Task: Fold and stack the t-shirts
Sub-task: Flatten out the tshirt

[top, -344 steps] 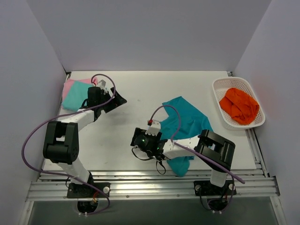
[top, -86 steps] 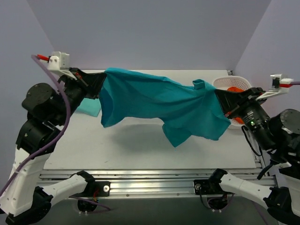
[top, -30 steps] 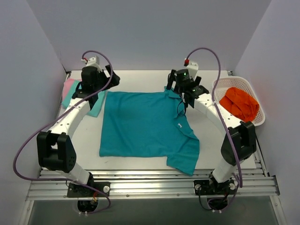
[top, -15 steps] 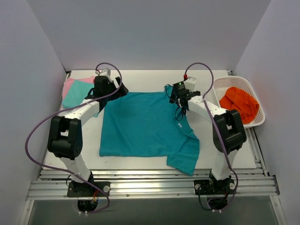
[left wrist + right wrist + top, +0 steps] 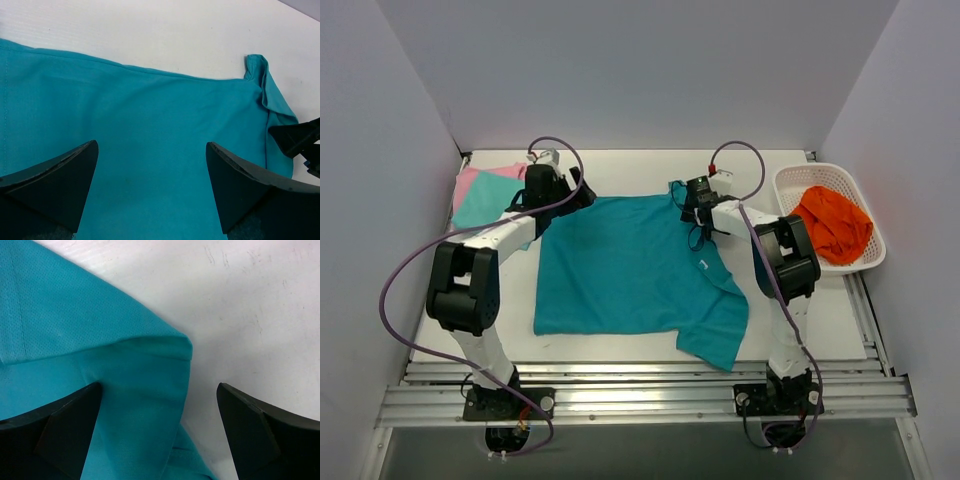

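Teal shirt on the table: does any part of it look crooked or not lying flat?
Yes. The teal shirt lies mostly flat, but its near right part is creased and juts out past the straight hem, and its far right corner is folded over.

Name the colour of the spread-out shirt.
The shirt is deep teal; best in top external view.

Bright, even light throughout, soft shadows (wrist views blur at near edges).
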Controlling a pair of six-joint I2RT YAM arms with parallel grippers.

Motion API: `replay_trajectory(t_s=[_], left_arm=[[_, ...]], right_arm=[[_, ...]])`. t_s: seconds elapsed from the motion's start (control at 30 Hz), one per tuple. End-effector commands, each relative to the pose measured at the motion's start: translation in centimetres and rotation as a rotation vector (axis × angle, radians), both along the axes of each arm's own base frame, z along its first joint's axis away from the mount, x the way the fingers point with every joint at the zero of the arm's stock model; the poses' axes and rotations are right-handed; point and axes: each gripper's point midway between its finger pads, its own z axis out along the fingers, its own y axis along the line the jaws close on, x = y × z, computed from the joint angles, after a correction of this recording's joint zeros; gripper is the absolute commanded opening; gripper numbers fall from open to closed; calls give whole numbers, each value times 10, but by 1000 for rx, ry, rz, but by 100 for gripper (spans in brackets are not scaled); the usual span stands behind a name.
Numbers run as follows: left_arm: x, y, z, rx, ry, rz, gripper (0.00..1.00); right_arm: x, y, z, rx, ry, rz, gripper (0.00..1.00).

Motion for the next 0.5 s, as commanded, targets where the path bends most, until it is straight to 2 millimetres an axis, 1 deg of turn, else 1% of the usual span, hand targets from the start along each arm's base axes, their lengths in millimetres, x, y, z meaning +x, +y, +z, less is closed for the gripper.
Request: replay_trajectory(t_s=[0.0, 0.03, 0.07, 0.13, 0.17, 0.23, 0.27, 0.33, 0.37, 0.47], left_arm=[[12, -5, 11, -3, -58, -16, 98], [12, -5, 11, -3, -58, -16, 98], [12, -5, 10, -2, -57, -16, 98], [13, -5, 10, -2, -59, -18, 98], [13, -6, 9, -2, -57, -18, 98], [12, -5, 8, 0, -56, -19, 98], [12, -5, 8, 0, -56, -19, 98], [13, -5, 8, -1, -59, -19, 98], [12, -6, 8, 0, -58, -21, 98], [12, -6, 8, 0, -58, -21, 99]], right_arm=[[9, -3, 0, -16, -3, -3, 95], [10, -4, -1, -16, -2, -2, 94], [11, -4, -1, -15, -3, -2, 90], [12, -5, 0, -17, -8, -3, 80], [12, -7, 0, -19, -9, -4, 66], [13, -7, 1, -18, -13, -5, 56], [13, -9, 1, -19, -12, -7, 42], [13, -11, 2, -20, -12, -12, 30], [13, -12, 1, -23, -9, -16, 16], [12, -14, 5, -29, -12, -26, 0]])
